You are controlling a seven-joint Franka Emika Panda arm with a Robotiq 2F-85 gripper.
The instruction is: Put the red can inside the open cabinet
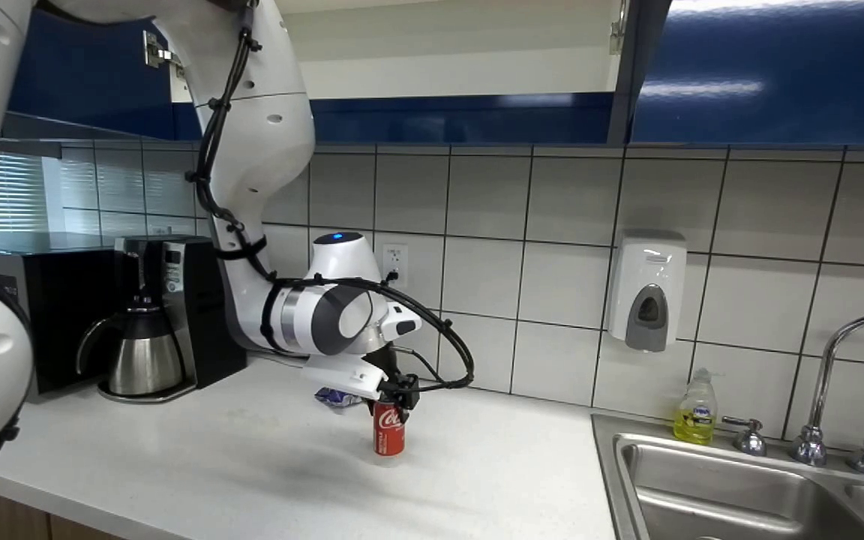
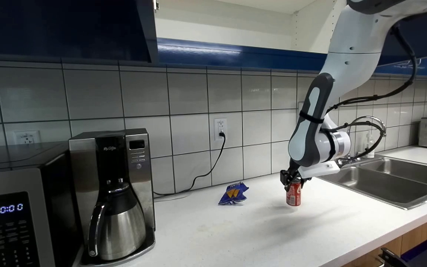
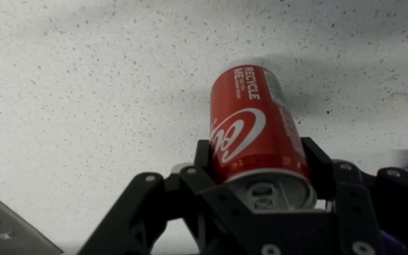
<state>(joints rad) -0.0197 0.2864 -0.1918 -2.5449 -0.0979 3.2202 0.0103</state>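
Observation:
The red can (image 1: 388, 435) stands upright at the white counter in both exterior views, with its top inside my gripper (image 1: 390, 406). It also shows in an exterior view (image 2: 293, 196); whether its base touches the counter is hard to tell. In the wrist view the can (image 3: 250, 106) sits between the two black fingers of my gripper (image 3: 259, 155), which press on both sides near its silver top. The open cabinet (image 1: 447, 71) is on the wall above, its pale interior showing in both exterior views (image 2: 228, 22). My arm covers part of it.
A blue snack bag (image 2: 233, 193) lies near the wall behind the can. A coffee machine with a steel pot (image 2: 119, 230) and a microwave (image 2: 11, 215) stand along the counter. A sink (image 1: 732, 487) is at the opposite end. A cabinet door (image 1: 91, 75) hangs open.

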